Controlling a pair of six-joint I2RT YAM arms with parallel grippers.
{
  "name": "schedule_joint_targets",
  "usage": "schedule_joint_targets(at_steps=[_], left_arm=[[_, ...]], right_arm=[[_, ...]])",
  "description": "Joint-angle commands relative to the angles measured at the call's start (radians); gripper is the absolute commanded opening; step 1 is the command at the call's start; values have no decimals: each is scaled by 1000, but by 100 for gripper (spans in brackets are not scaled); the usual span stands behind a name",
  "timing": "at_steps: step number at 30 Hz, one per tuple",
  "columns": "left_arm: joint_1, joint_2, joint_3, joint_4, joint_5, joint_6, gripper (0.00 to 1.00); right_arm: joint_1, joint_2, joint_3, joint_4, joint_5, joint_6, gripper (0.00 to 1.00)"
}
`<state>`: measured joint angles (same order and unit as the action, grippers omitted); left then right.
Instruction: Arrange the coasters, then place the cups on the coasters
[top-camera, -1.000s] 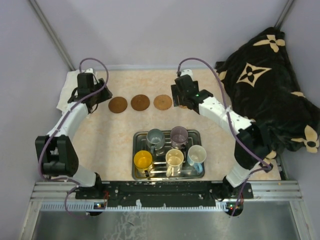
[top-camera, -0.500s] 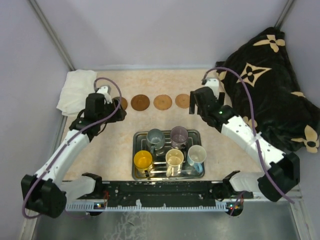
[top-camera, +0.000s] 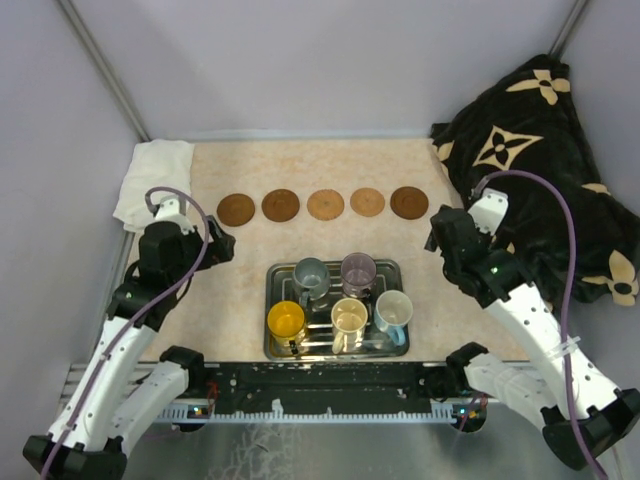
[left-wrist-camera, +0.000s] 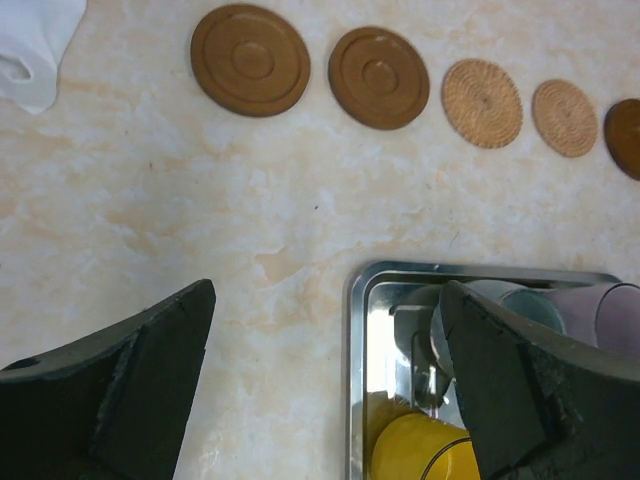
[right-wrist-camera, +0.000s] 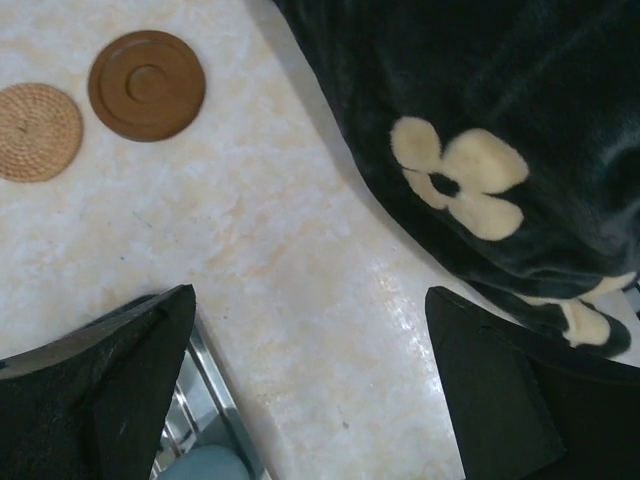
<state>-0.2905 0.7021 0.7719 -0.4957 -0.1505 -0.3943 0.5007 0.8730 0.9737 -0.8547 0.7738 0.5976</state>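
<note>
Top external: coasters (top-camera: 326, 204) well beyond tray (top-camera: 276, 268) rim

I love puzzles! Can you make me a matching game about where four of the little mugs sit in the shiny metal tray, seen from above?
Things:
1. small grey handled mug
2. small purple handled mug
3. small orange-yellow handled mug
4. small light blue handled mug

Places in the rectangular ridged metal tray, in the top view:
A. near row, right end
B. far row, left
C. near row, left end
D. far row, right

Pairs: 1-B, 2-D, 3-C, 4-A.
</note>
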Motion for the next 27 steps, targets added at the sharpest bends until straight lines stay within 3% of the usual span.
schedule_joint_targets(at_steps=[1, 6, 18, 27], left_arm=[[1, 31, 33, -139, -32, -39, 100], [1, 21, 31, -172, -11, -41, 100], [1, -24, 14, -157, 114, -51, 100], [-38, -26, -8, -171, 144, -112, 100]], right_arm=[[-12, 0, -4, -153, 56, 134, 99], [-28, -14, -40, -211, 40, 215, 99], [-52, 25, -49, -211, -147, 176, 99], [-42, -113, -114, -188, -306, 237, 78]])
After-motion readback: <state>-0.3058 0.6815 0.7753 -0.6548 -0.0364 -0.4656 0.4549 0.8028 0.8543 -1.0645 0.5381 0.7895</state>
